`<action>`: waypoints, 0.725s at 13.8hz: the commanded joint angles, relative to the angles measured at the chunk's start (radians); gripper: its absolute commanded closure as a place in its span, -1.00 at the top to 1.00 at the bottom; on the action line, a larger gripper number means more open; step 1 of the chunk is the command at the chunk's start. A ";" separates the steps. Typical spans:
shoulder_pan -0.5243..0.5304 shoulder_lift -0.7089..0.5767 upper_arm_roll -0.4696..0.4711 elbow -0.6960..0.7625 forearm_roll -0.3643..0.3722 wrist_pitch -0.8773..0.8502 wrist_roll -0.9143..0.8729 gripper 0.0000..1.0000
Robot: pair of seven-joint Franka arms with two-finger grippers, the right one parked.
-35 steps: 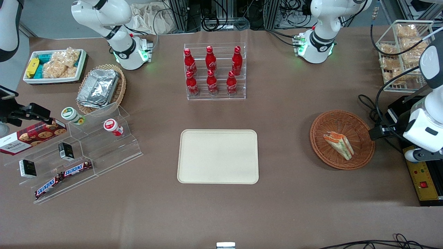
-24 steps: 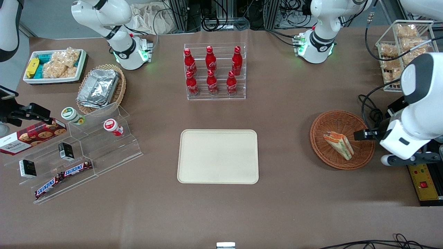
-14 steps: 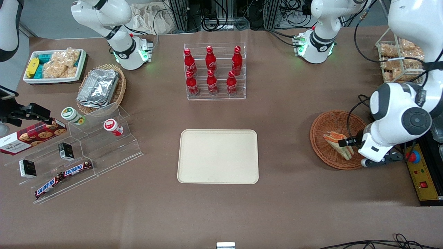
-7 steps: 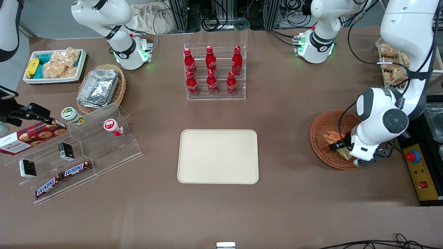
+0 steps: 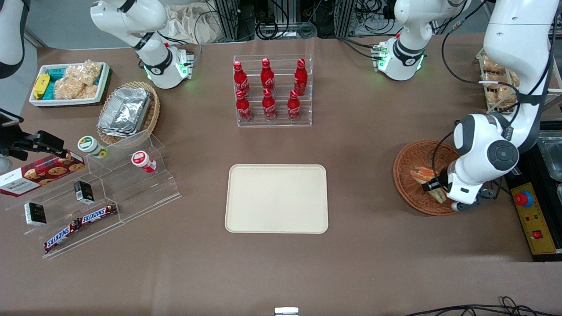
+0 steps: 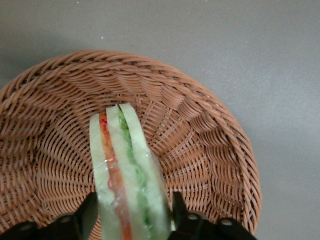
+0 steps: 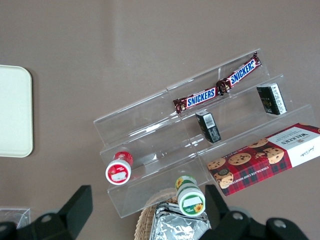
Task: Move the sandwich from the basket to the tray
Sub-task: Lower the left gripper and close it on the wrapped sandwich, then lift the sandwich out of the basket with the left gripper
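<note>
The sandwich point(image 5: 420, 174), a pale wedge with orange and green layers, lies in the round reddish-brown wicker basket point(image 5: 407, 163) toward the working arm's end of the table. My left gripper point(image 5: 432, 187) is down in the basket, open, with one finger on each side of the sandwich's wide end. In the left wrist view the sandwich point(image 6: 125, 165) runs between the two dark fingers point(image 6: 179, 210), close to both, and rests on the basket's weave point(image 6: 200, 130). The cream tray point(image 5: 276, 198) lies bare at the table's middle, well away from the basket.
A clear rack of red cola bottles point(image 5: 268, 90) stands farther from the front camera than the tray. A wire rack of bagged snacks point(image 5: 498, 87) and a yellow-black control box point(image 5: 533, 219) flank the basket. A clear stepped display point(image 5: 101, 193) stands toward the parked arm's end.
My left arm swung in from the table's end over the basket and came down, so the fingers now stand on both sides of the sandwich. The sandwich has not moved.
</note>
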 commanded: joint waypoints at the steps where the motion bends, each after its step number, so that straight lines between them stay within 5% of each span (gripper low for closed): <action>1: -0.005 -0.029 -0.008 0.020 0.009 -0.063 -0.011 -1.00; 10: -0.022 -0.063 -0.121 0.652 -0.010 -0.695 0.004 -1.00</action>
